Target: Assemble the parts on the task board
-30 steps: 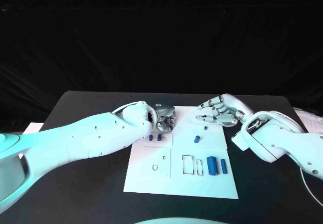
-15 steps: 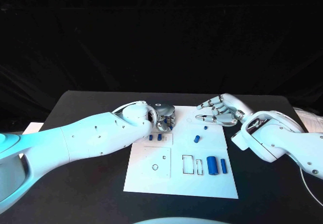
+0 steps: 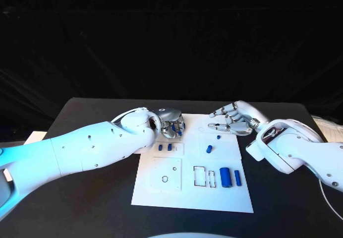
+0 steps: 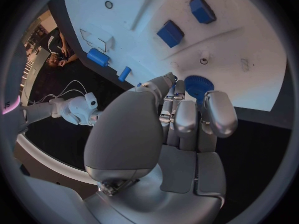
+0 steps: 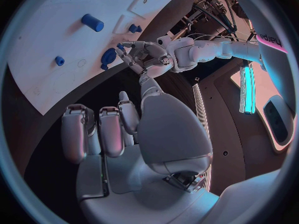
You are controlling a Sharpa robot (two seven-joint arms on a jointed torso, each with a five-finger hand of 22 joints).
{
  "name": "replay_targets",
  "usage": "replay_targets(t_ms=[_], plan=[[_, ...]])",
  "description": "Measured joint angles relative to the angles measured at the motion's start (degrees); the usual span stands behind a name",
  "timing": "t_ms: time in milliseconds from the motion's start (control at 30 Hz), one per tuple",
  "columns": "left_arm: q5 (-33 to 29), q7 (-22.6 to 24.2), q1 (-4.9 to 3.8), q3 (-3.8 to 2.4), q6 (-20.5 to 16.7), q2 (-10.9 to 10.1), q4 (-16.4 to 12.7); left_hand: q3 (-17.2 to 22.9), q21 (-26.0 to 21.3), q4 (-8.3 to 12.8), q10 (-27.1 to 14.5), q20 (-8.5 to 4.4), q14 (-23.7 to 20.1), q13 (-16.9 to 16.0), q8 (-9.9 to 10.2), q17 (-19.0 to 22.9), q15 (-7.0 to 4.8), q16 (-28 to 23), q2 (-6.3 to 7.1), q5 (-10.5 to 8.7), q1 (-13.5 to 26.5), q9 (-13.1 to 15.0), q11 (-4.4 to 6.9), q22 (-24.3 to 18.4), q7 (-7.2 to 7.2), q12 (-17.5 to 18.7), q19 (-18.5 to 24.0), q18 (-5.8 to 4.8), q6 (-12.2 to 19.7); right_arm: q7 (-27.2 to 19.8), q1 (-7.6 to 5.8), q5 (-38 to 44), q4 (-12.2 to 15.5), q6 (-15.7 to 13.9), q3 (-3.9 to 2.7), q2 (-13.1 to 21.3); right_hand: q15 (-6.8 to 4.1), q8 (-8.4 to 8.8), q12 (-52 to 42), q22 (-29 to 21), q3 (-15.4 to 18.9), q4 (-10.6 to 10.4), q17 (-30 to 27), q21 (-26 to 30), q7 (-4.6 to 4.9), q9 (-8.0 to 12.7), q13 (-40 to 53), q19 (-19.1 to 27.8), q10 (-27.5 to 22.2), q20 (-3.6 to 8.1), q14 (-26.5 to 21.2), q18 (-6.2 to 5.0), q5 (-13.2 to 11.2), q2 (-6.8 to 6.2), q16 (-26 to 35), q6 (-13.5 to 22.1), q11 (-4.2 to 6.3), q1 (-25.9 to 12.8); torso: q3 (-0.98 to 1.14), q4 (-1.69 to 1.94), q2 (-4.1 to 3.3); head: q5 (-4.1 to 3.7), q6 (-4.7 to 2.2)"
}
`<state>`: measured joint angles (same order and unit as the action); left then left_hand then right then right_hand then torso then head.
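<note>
Black table (image 3: pixel 93 198); black draped curtain (image 3: pixel 171 49) behind; white sheet (image 3: pixel 330 128) at table's right edge.

Black table (image 3: pixel 93 198), matte and dark. Directly on it, near the middle, white task board (image 3: pixel 193 198), lying flat, long side running away from the robot. At the table's far right edge, pale sheet (image 3: pixel 330 130), partly out of frame.

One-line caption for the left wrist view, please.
Left silver hand pinches a round blue ridged part at the white task board's edge.
</note>
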<state>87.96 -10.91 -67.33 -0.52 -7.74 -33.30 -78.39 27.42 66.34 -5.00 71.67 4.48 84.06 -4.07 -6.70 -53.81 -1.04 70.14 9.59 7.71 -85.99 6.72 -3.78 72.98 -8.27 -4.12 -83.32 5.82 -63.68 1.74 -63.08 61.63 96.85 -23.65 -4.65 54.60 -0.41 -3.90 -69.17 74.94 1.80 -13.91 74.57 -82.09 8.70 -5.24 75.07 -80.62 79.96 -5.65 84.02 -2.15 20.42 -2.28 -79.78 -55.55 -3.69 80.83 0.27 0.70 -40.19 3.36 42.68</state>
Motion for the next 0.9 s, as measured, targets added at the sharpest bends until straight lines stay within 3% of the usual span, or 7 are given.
replay_targets(t_ms=[133,300,500,900], plan=[[-1.1,0.0,-0.1,-0.84,-0.6,-2.3,-2.2,0.0,0.2,0.0,0.0,0.0,0.0,0.0,0.0,0.1,0.0,0.0,0.29,0.0,0.3,0.0,-0.01,0.0,0.0,0.0,0.0,0.0,0.0,0.0,0.0,0.0,-0.1,0.0,0.0,0.0,0.0,0.0,0.0,0.0,0.0,0.0,0.0,0.0,0.0,0.0,0.0,0.0,0.0,0.0,0.0,0.0,0.0,0.0,0.0,0.0,0.0,0.0,0.03,0.02,0.01,0.03,-0.13],[-2.3,-0.3,-0.31,-1.18,-0.7,-4.7,-3.7,0.0,0.3,0.0,0.2,0.0,0.0,0.0,0.2,0.1,0.01,0.0,0.08,0.0,0.5,-0.1,-0.2,0.2,0.19,0.0,0.0,0.0,-0.2,0.0,0.07,0.0,-0.1,0.0,0.0,0.0,0.0,0.0,0.0,0.0,0.0,0.0,0.0,0.0,0.0,0.0,0.0,0.0,0.0,0.0,0.0,0.0,0.0,0.0,0.0,0.0,0.0,0.0,0.09,0.16,0.02,0.07,-0.29],[-3.6,-1.0,-0.4,-1.24,-0.2,-6.4,-3.8,0.0,0.6,0.0,0.2,0.0,0.0,0.0,0.2,0.3,0.01,0.0,0.37,0.0,0.8,-0.1,-0.2,0.3,0.19,0.0,0.0,0.0,-0.2,0.0,0.12,0.0,-0.2,0.0,0.0,0.1,0.0,0.0,0.0,0.0,0.0,0.0,0.0,0.0,0.0,0.0,0.0,0.0,0.0,0.0,0.0,0.0,0.0,0.0,0.0,0.0,0.0,0.0,0.1,0.26,0.02,-0.11,-0.24],[-3.9,-1.9,-0.3,-0.75,2.1,-6.4,-3.0,0.2,0.6,0.2,0.4,0.0,0.0,0.0,0.2,0.5,0.01,0.0,0.5,0.0,1.3,-0.1,-0.01,0.3,0.19,0.0,0.0,0.0,-0.6,0.0,0.18,0.0,-0.2,0.0,0.0,0.1,0.0,0.0,0.0,0.0,0.0,0.0,0.0,0.0,0.0,0.0,0.0,0.0,0.0,0.0,0.0,0.0,0.0,0.0,0.0,0.0,0.0,0.0,0.04,0.15,-0.02,0.07,-0.07]])
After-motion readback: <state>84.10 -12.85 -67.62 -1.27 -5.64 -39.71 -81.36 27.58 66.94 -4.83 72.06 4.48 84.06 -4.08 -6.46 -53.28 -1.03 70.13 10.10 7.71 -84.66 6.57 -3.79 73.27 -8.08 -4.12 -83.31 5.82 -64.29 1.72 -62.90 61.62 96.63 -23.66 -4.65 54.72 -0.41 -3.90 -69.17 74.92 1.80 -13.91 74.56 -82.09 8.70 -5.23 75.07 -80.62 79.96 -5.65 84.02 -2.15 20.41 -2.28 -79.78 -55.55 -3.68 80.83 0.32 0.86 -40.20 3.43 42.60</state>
